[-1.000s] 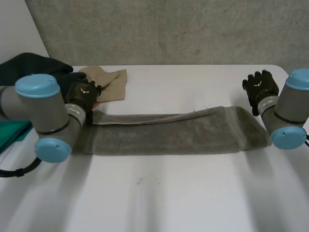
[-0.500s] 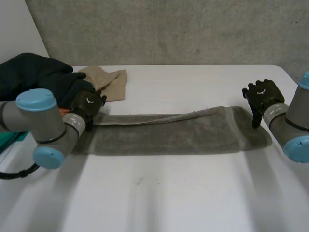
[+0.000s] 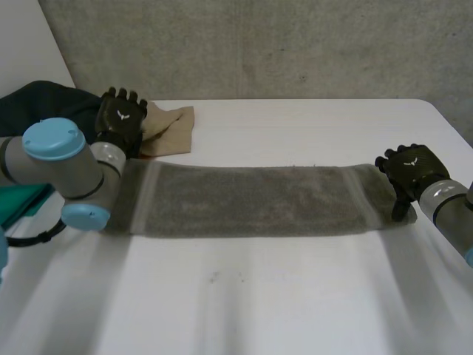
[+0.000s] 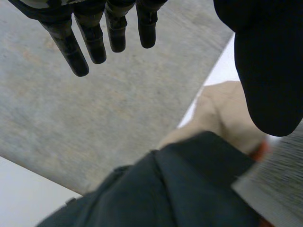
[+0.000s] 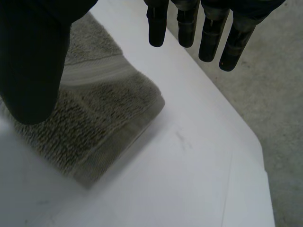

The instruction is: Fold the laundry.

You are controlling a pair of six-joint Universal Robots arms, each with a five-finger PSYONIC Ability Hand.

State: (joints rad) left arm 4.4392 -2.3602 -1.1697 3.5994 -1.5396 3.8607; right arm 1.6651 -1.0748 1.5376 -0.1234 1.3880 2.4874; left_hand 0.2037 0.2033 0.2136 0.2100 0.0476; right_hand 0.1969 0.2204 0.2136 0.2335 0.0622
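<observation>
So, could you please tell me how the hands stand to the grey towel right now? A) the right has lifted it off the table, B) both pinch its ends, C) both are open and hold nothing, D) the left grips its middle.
C: the grey towel lies flat on the table; the left hand, by the tan cloth, and the right hand, at the towel's end, both have straight fingers.

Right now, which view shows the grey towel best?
The head view: the grey towel lies flat there, full length. The right wrist view catches one end corner by the right hand; the left wrist view, a sliver of the other end.
</observation>
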